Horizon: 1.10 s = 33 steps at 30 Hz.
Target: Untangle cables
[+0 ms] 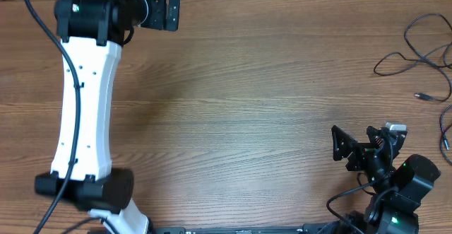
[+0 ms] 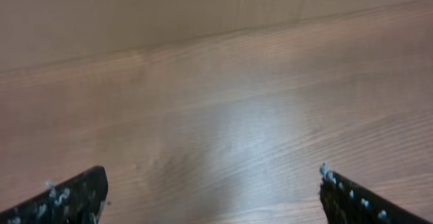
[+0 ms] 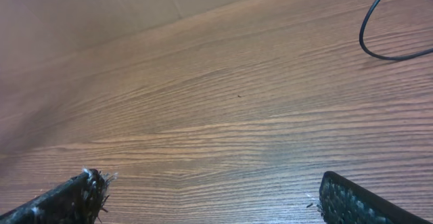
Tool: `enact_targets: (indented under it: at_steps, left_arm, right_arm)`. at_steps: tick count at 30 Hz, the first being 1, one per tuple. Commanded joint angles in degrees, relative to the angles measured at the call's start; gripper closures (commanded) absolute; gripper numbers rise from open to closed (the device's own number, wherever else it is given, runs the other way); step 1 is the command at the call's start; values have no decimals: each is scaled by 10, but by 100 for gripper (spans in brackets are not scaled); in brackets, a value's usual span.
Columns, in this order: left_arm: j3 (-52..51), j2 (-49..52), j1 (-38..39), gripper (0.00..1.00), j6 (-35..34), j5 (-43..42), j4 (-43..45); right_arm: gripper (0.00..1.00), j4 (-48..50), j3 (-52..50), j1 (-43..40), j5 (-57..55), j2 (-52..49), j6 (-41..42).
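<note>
Cables (image 1: 422, 56) untouched; left hand (image 2: 212, 178), right hand (image 3: 210, 179) both wide apart, empty

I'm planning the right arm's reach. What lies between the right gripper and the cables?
Nothing: the overhead view shows only bare table between the right gripper and the cables. The right wrist view agrees, with only wood before a cable loop.

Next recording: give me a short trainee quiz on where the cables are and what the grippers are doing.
1. True or false: the left gripper holds a cable.
2. The cables lie closer to: A) the left gripper, B) the right gripper.
3. Fill in: both grippers' jaws stand ____.

Key: 1 false, it holds nothing; 2 B; 3 open.
</note>
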<state>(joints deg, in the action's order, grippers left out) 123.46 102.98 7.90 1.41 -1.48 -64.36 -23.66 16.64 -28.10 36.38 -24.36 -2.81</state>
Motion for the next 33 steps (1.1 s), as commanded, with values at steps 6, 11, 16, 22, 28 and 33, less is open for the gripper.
enact_targets:
  at_steps: [6, 11, 16, 22, 28, 33]
  left_arm:
    - [-490, -355, 4, 0, 16, 26, 289]
    - [-734, -518, 4, 1, 16, 29, 431]
    - [-932, -675, 4, 0, 16, 30, 570]
    - [-1133, -833, 4, 0, 31, 30, 796]
    - [-1208, -901, 3, 0, 90, 39, 852]
    - [-1232, -933, -14, 0, 93, 46, 826]
  right_arm:
    - [0, 1, -1, -1, -3, 5, -2]
    - [0, 1, -1, -1, -3, 5, -2]
    - [0, 1, -1, -1, -3, 5, -2]
    - [0, 1, -1, -1, -3, 5, -2]
    - [0, 1, -1, -1, -3, 5, -2]
    - [0, 1, -1, -1, -3, 5, -2]
